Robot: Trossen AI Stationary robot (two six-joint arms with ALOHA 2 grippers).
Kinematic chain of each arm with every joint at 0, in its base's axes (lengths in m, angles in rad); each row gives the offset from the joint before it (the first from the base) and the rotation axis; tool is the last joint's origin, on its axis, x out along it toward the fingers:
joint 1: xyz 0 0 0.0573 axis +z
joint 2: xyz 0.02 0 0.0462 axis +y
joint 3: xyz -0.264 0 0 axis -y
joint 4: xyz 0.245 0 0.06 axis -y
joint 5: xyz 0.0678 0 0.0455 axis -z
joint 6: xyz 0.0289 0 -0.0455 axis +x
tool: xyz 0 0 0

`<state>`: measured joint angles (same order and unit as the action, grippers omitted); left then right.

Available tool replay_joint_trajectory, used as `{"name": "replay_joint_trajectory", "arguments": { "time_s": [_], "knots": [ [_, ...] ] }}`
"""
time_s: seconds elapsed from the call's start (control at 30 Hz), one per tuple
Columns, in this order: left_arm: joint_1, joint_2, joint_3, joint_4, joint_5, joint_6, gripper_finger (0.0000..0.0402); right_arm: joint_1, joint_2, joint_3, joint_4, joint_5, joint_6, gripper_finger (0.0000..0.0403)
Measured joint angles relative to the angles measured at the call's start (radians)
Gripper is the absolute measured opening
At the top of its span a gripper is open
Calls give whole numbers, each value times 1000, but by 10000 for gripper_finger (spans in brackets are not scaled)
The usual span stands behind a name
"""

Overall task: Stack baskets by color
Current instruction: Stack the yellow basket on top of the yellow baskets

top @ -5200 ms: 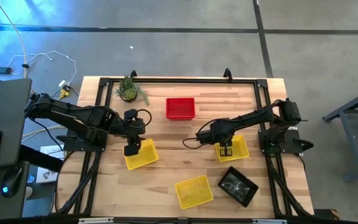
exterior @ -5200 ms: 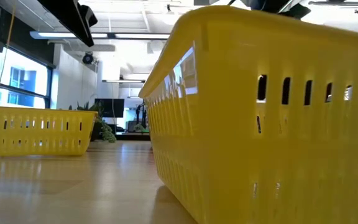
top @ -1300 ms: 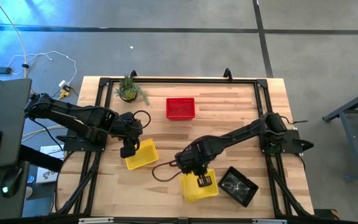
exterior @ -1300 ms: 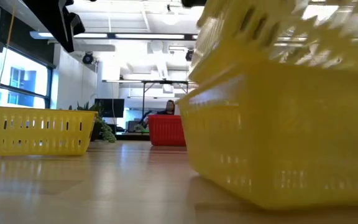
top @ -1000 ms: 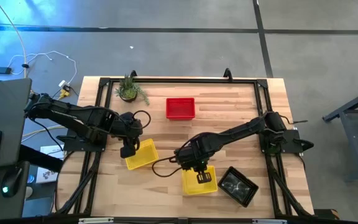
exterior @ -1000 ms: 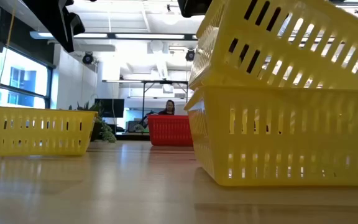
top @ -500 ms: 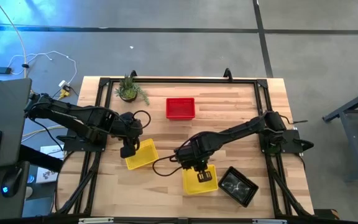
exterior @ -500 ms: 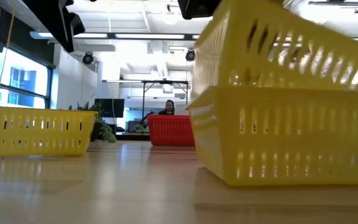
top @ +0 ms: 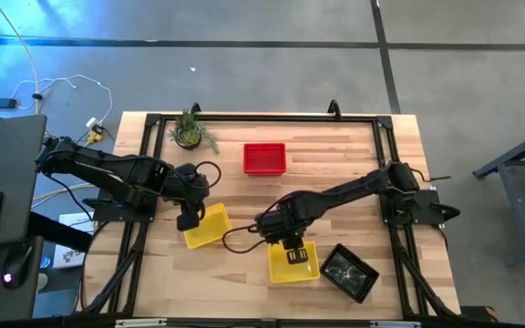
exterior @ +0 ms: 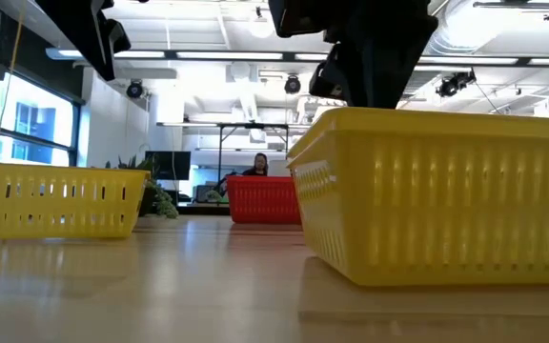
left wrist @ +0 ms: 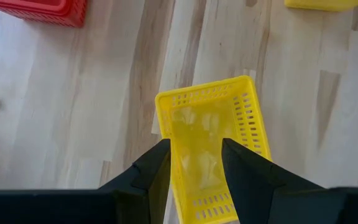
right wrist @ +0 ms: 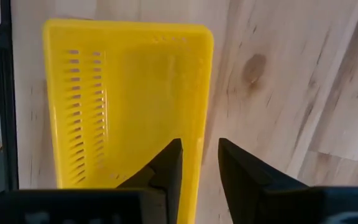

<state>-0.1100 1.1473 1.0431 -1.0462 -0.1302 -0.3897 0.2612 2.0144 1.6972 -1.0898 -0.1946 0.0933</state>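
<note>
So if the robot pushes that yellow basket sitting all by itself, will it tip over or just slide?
Probably slide. The lone yellow basket is low and wide with a flat bottom, so tipping looks unlikely. Its thin walls full of slots suggest light plastic that may flex when squeezed. The wooden table looks smooth, so it could skid easily.

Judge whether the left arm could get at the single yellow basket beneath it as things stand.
Probably yes. The left gripper hangs open right over the lone yellow basket, one wall showing between its fingers in the wrist view. Nothing lies between them; the right gripper is busy at the yellow stack.
</note>
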Motion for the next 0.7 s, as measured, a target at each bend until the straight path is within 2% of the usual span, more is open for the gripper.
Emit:
{"name": "replay_joint_trajectory", "arguments": {
  "time_s": [0.43, 0.7],
  "knots": [
    [0, 0, -1, -8, -39, -104, 129, -55, -2, 169, -122, 139, 6, 92],
    [1, 0, -116, 30, -100, -106, 129, -112, -2, 270, -224, 177, -28, 92]
  ]
}}
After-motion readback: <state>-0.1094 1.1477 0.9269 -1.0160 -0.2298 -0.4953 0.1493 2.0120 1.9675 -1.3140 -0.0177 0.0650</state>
